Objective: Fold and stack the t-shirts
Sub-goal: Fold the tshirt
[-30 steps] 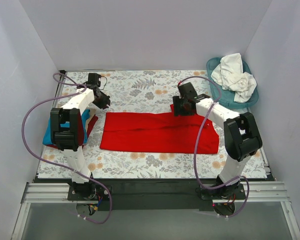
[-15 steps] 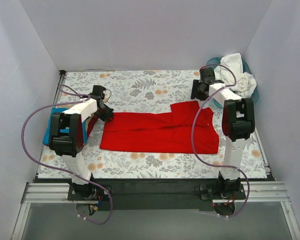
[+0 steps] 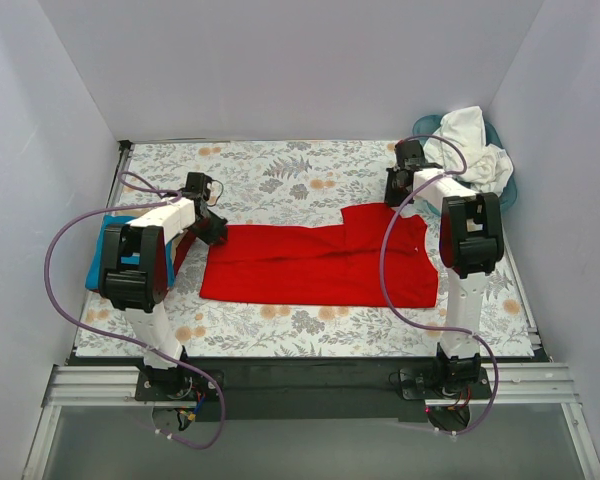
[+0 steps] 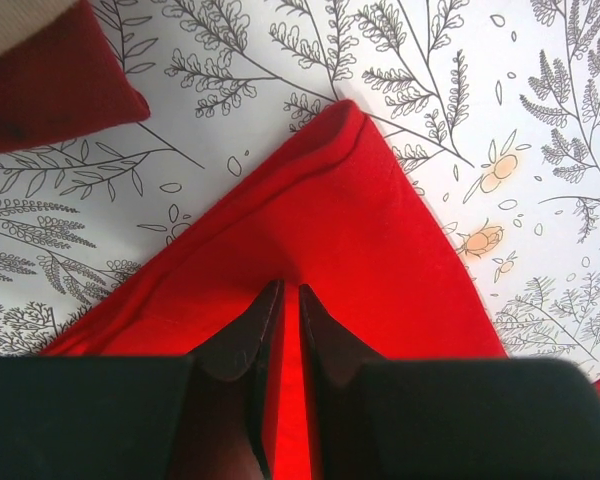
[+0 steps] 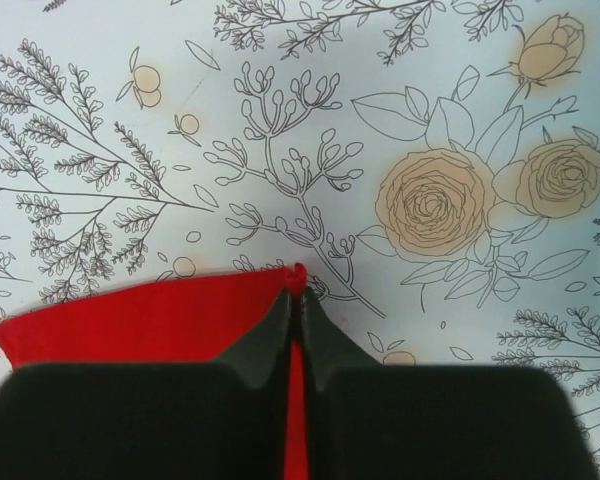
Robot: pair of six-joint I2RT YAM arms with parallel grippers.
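A bright red t-shirt (image 3: 320,268) lies spread across the middle of the floral cloth. My left gripper (image 3: 212,228) sits at its far left corner. In the left wrist view the gripper (image 4: 290,290) is shut, pinching the red cloth (image 4: 380,240). My right gripper (image 3: 400,188) is at the shirt's far right corner. In the right wrist view the gripper (image 5: 298,292) is shut on the red edge (image 5: 130,320), with a small pucker at the tips. A turquoise t-shirt (image 3: 102,262) lies under the left arm. White t-shirts (image 3: 470,150) are heaped in the basket.
The teal basket (image 3: 505,195) stands at the back right corner. A second piece of darker red cloth (image 3: 184,250) (image 4: 50,90) lies beside the turquoise shirt. The floral table cloth (image 3: 280,175) is bare behind the red shirt. White walls close in on three sides.
My right gripper swung from the shirt's middle back edge to the back right, and the flap there now lies spread out. It then shut on the red edge. The left gripper moved down and forward onto the red shirt's corner.
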